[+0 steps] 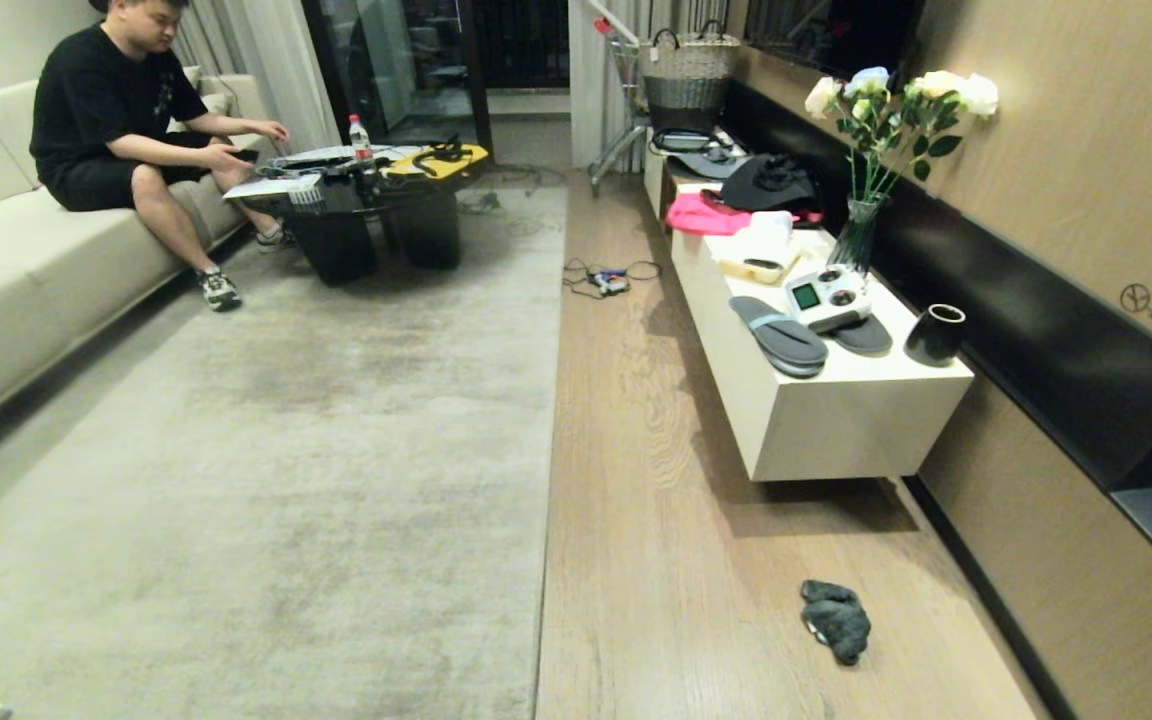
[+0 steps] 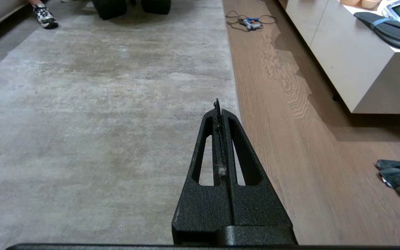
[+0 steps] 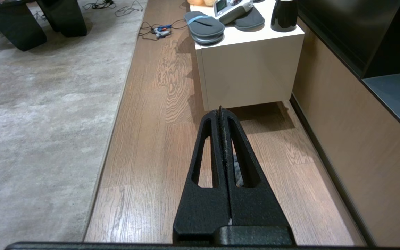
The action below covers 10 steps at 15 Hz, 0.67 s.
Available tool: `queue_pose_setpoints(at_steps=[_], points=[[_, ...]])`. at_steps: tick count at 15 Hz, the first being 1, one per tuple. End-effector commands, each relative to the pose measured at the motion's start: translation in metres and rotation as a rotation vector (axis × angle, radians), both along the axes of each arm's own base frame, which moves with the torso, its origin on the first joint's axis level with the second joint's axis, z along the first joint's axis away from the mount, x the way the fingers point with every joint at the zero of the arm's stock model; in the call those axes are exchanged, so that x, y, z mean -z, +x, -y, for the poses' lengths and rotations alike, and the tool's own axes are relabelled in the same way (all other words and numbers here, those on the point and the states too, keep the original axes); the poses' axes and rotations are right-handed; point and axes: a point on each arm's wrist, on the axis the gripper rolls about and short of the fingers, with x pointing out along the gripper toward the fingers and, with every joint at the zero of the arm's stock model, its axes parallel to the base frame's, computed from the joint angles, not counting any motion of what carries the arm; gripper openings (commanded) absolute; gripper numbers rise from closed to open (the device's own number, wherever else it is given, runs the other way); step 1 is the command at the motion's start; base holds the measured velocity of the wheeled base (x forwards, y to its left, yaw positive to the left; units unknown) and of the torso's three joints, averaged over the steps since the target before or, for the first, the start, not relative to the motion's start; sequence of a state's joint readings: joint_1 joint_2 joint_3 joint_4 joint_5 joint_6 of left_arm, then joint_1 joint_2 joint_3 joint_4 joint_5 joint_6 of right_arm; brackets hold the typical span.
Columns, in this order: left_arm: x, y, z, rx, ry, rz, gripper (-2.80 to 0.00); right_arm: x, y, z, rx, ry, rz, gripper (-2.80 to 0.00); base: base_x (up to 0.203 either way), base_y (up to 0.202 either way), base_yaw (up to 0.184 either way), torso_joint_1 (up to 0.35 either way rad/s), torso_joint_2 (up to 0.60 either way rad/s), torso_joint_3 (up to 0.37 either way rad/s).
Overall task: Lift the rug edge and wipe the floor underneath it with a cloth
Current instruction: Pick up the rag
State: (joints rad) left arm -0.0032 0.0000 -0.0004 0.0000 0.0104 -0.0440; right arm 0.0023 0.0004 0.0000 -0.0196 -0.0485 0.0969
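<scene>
The rug edge (image 1: 554,420) lies flat along the wood-grain floor (image 1: 656,560), and the dark cloth (image 1: 836,620) sits crumpled on the bare planks well apart from it, near the white bench (image 1: 836,420) (slippers and a black cup on top). The left pincer (image 2: 217,104) hangs above the rug near its border with fingers pressed together, holding nothing. The right pincer (image 3: 220,110) is likewise fully closed and empty above the floor.

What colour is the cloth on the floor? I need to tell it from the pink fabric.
Dark grey-teal cloth, clearest in the head view.
</scene>
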Motion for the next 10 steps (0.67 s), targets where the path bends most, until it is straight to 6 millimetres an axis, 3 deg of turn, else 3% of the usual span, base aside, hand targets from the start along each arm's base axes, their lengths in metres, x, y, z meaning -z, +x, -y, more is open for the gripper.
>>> queue_pose_setpoints(at_steps=[1,10], points=[[0.0001,0.0001,0.0000,0.000,0.000,-0.002,-2.80,-0.0001,0.0001,0.0000,0.000,0.000,-0.001,-2.80,0.000,0.000,0.000,0.000,0.00,0.000],[0.0001,0.0000,0.0000,0.000,0.000,0.000,-2.80,-0.0001,0.0001,0.0000,0.000,0.000,-0.001,-2.80,0.000,0.000,0.000,0.005,0.04,0.046]])
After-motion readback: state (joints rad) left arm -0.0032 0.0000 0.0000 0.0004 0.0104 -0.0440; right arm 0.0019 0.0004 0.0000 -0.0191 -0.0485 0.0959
